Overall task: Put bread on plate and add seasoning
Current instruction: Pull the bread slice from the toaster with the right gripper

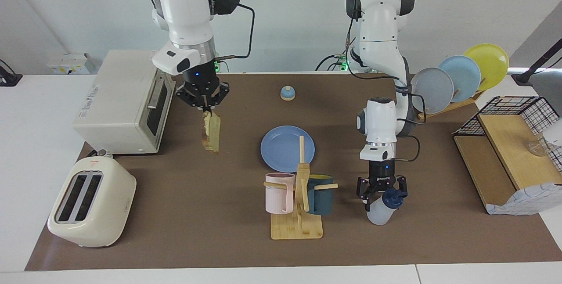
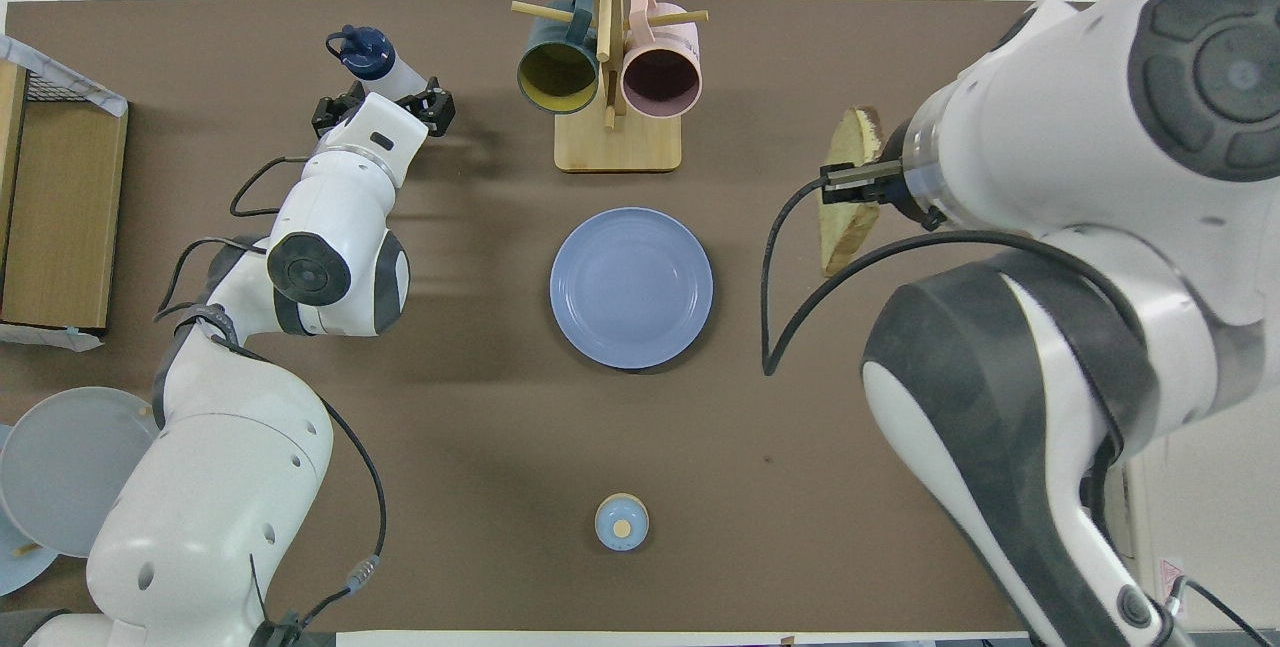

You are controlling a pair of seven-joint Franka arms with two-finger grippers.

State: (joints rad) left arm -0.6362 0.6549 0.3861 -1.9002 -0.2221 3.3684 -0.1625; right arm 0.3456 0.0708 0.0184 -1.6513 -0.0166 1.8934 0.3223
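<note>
My right gripper (image 1: pixel 207 109) is shut on the top edge of the bread (image 1: pixel 210 132). The tan slice hangs edge-down above the mat, in front of the toaster oven and toward the right arm's end from the plate; it also shows in the overhead view (image 2: pixel 848 189). The blue plate (image 1: pixel 287 149) lies flat and bare mid-table, also in the overhead view (image 2: pixel 631 287). My left gripper (image 1: pixel 381 191) is low with its fingers spread wide on either side of the seasoning bottle (image 1: pixel 380 212), well below its navy cap. In the overhead view the bottle (image 2: pixel 388 75) shows past this gripper (image 2: pixel 383 102).
A mug rack (image 1: pixel 298 224) with a pink and a teal mug stands farther from the robots than the plate. A toaster oven (image 1: pixel 123 104) and a pop-up toaster (image 1: pixel 90 207) are at the right arm's end. A bell (image 1: pixel 287 93), a plate rack (image 1: pixel 459 75) and a wire-and-wood shelf (image 1: pixel 505 156) are also here.
</note>
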